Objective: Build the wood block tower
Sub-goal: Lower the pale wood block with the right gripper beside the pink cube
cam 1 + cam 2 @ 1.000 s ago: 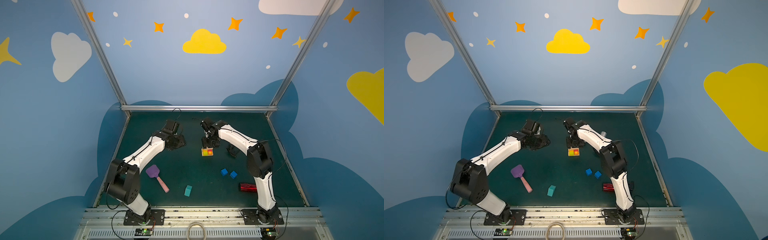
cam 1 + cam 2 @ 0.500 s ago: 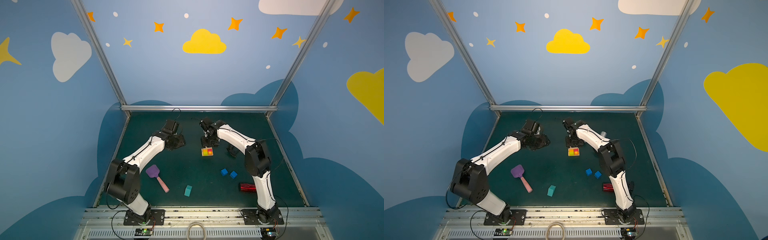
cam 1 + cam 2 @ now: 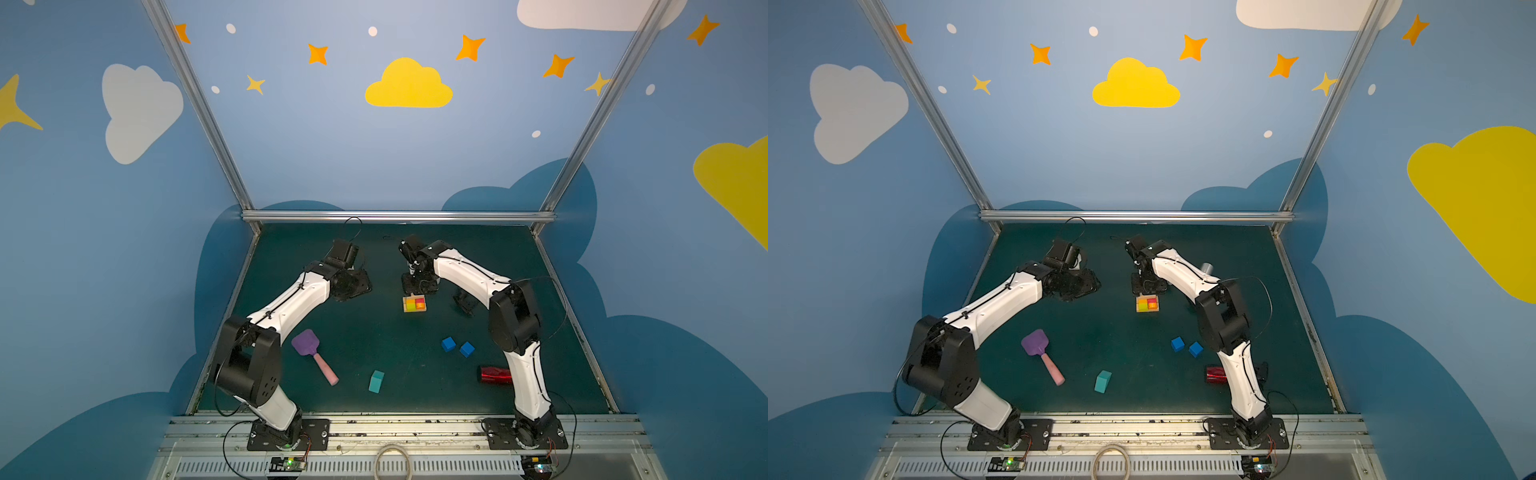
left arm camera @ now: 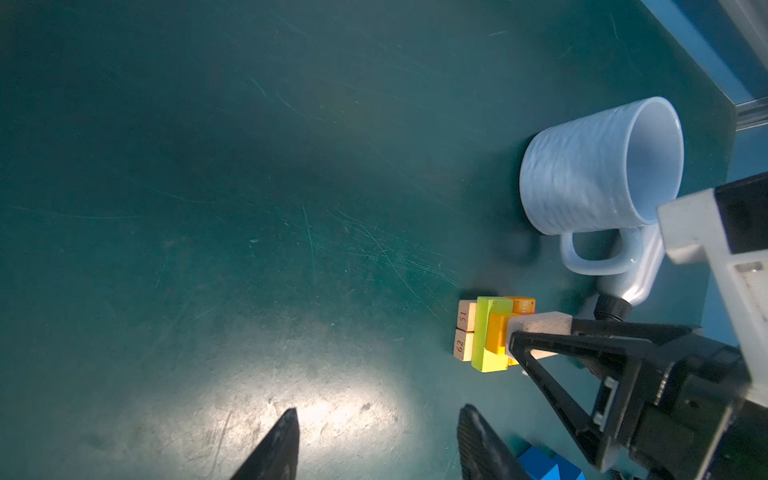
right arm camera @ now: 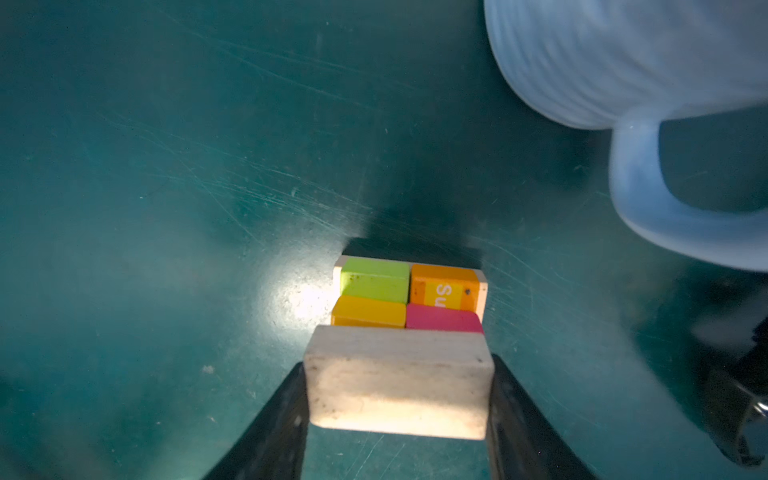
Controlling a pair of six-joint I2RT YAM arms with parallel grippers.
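Barely moved vs 1 s ago: right hand (image 5: 399, 368) clamps tan bar (image 5: 399, 390) beside tower (image 5: 374, 282); left hand (image 4: 379, 411) part-open, empty. Placement pending.

A robot lab cell: cloud-painted walls (image 3: 124, 249), aluminium frame (image 3: 395, 215), two bolted arms (image 3: 291, 305).

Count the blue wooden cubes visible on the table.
2. Both blue wooden cubes lie loose on the green table, side by side, right of centre in both top views, apart from the coloured block stack. Others may be hidden.
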